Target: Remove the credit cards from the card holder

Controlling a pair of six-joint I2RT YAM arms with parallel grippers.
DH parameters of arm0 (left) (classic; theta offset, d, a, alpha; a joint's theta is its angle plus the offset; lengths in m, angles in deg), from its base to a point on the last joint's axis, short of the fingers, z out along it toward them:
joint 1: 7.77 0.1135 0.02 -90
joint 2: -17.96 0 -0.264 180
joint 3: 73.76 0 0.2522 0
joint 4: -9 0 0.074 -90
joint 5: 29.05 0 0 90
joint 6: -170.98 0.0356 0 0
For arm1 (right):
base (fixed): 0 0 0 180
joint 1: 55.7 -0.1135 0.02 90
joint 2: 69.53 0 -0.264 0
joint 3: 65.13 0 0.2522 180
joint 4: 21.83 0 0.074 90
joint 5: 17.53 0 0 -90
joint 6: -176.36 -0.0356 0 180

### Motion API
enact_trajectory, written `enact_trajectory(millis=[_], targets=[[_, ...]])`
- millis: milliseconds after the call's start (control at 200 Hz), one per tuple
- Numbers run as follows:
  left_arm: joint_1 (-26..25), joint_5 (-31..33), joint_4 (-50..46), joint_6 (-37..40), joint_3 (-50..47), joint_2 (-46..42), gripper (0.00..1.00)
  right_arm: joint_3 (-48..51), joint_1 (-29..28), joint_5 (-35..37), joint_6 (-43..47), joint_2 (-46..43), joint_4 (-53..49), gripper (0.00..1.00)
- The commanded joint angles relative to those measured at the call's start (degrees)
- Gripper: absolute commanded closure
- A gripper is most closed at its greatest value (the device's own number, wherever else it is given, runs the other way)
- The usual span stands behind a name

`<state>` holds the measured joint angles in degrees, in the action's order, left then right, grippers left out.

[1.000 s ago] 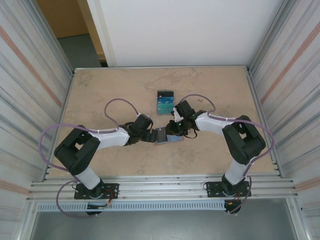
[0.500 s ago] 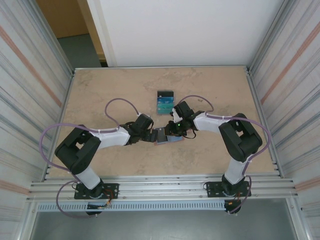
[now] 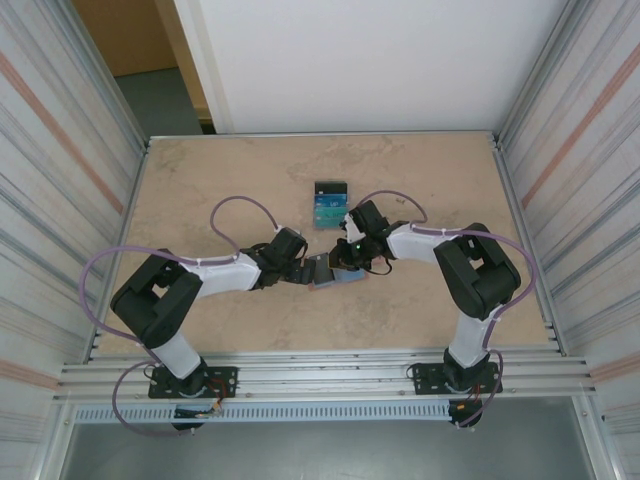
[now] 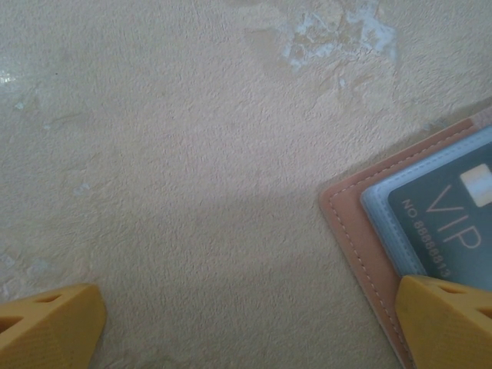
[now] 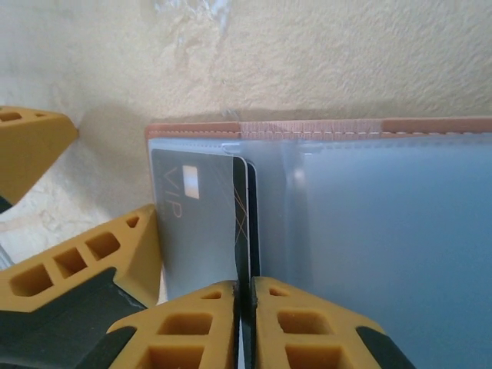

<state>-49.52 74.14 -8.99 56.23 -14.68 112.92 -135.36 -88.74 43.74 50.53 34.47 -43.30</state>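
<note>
Near the middle of the table [image 3: 200, 180], between the two arms: card holder [image 3: 337, 275], lying open with its pale blue pockets up. Keeps a grey-green VIP card [image 5: 192, 223] under clear film [image 5: 369, 231] at the end beside the left gripper [image 4: 246, 330], with a black card [image 5: 246, 192] tucked partly under it.

Left gripper: spread wide, one yellow finger [image 4: 450, 323] over the leather border just beside the VIP card, the other over bare table (cannot tell whether either presses down).

Right gripper [image 5: 244, 315]: pinches the black card's exposed edge, fingers almost together with only that thin edge between.

Crowding the grip: the clear film over both cards, and the left gripper's finger close beside the right gripper's own.

Farther off, just beyond the right gripper and apart from the holder: small stack of loose cards [image 3: 330, 203], teal and blue, flat on the table. Above both forearms: looping purple cables [image 3: 235, 212]. At left and right: ribbed metal walls [image 3: 60, 150].

Since a second ago: a slight leftward swing of the right elbow, the right wrist a touch nearer the left gripper; no shift of card holder, loose cards or left arm.
</note>
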Motion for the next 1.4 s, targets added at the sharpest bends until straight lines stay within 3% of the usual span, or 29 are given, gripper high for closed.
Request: enact_trajectory(millis=[0,396,742,1047,1393], targets=[[-0.1,-0.4,-0.2,-0.4,0.4,2.1,0.01,0.3,0.2,-3.9,-1.9,-0.3,3.3,0.89],[-0.2,-0.5,-0.2,-0.3,0.5,2.3,0.01,2.4,1.0,-11.0,-5.2,1.7,10.3,0.85],[-0.2,0.0,-0.8,-0.4,0.2,1.7,0.01,4.6,2.1,-11.3,-6.1,0.6,12.3,0.89],[-0.2,0.5,-1.6,-0.7,0.1,2.1,0.01,9.5,4.5,-18.7,-13.6,0.2,25.8,0.86],[-0.2,0.9,-2.4,-0.5,0.4,1.7,0.01,9.9,5.1,-18.7,-14.1,-0.5,26.3,0.86]])
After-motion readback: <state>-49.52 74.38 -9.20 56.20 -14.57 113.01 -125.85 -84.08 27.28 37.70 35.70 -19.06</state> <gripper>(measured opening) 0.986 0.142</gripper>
